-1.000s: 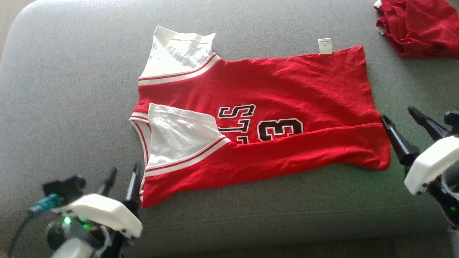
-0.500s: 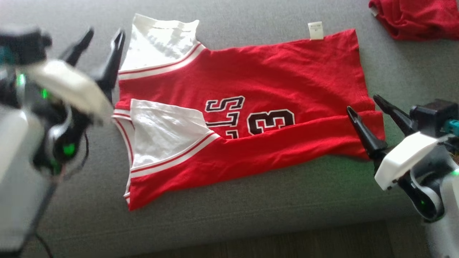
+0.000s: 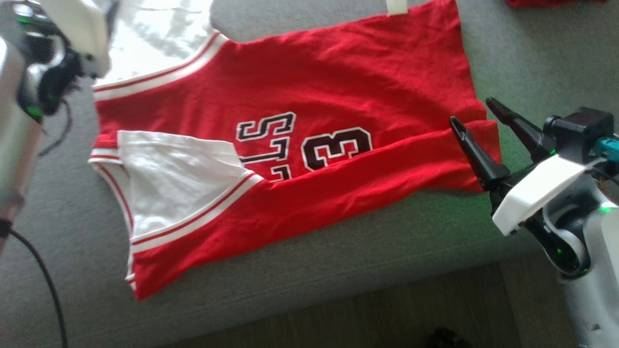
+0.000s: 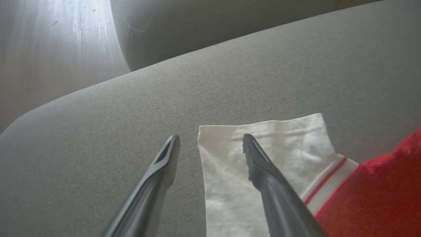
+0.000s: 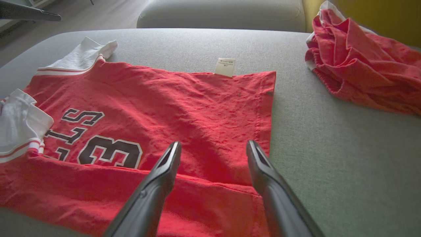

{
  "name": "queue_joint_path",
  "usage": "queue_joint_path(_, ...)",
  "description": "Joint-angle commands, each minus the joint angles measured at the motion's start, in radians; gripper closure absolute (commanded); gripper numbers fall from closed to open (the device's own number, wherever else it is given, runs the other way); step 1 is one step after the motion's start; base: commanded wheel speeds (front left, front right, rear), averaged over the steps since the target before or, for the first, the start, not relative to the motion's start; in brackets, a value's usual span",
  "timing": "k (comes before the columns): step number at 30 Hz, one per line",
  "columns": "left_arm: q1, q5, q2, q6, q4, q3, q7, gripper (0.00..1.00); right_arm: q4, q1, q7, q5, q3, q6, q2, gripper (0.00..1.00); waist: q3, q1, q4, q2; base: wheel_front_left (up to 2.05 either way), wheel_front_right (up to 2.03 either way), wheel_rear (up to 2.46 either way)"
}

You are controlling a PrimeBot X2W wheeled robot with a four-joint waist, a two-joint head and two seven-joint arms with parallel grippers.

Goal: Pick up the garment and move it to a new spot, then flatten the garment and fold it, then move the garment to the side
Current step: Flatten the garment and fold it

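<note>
Left gripper: released, fingers wide apart, nothing held. One finger above the white sleeve, the other above bare grey sofa cushion, the sleeve's side edge between the two. Contact with the cloth: cannot tell. Beyond the cushion's rounded corner, pale wooden floor.

Right gripper: likewise released and empty, fingers spread over the hem end of the red jersey, near its corner. Just under the fingertips, the crease of a fold.

Jersey spread flat on the sofa cushion, lying crosswise in the head view: sleeves toward the robot's left, hem toward its right. Near long edge folded up over the front, covering the lower part of the black-and-white lettering and of the big "3". Second white sleeve turned in onto the chest, trimmed with red and white stripes. Small white tag poking out from the far edge.

Well apart from the jersey, toward the far right of the cushion, a crumpled red garment in a heap. At the head view's lower left, a black cable hanging below the left arm.
</note>
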Motion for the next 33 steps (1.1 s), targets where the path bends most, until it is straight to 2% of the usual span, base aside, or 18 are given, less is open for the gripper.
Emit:
queue_joint_path(1,-0.074,0.017,0.046,-0.003,0.002,0.031,0.001,0.00,-0.037,-0.020,-0.010,0.006,0.017,0.000,-0.020,0.00,0.033,-0.0002,-0.029,0.0000,0.00,0.00,0.00)
queue_joint_path(12,-0.171,0.022,0.025,-0.041,0.240,0.021,-0.001,0.00,-0.022,-0.047,-0.038,0.024,0.041,0.000,-0.017,0.00,0.085,-0.0002,-0.067,0.0000,0.00,0.00,0.00)
queue_joint_path(22,-0.203,0.012,0.011,-0.078,0.349,0.017,-0.041,0.00,-0.013,-0.062,-0.042,0.026,0.051,0.000,-0.018,0.00,0.087,-0.0002,-0.083,0.0000,0.00,0.00,0.00)
queue_joint_path(33,-0.248,0.013,0.012,-0.081,0.425,0.012,-0.050,0.00,-0.019,-0.068,-0.051,0.031,0.053,0.000,-0.017,0.00,0.118,-0.0002,-0.107,0.0000,0.00,0.00,0.00)
